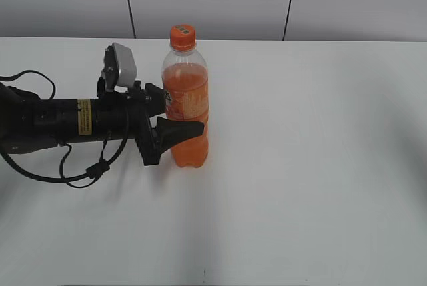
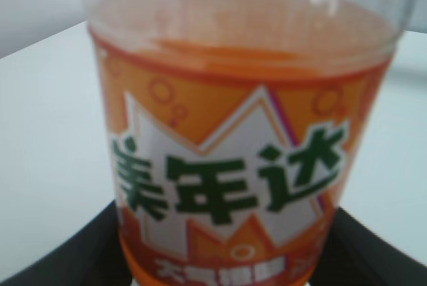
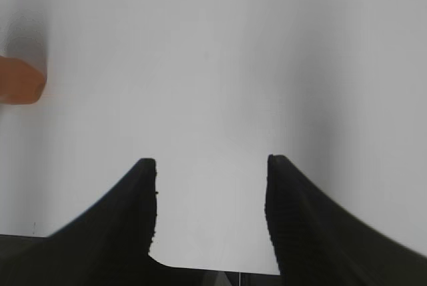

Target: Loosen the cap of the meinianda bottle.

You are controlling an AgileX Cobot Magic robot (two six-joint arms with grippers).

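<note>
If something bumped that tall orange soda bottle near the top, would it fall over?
Probably not now: the left claw clamps the meinianda bottle at its label. Unheld, it looks tippy, being tall and slim. It is mostly full, so likely heavy for its size.

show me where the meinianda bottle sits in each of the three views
Exterior view: the meinianda bottle stands upright left of centre, the left hand around its label.
Left wrist view: its label fills the frame, very close.
Right wrist view: only an orange sliver at the left edge.
Shared landmark: the white table.
</note>
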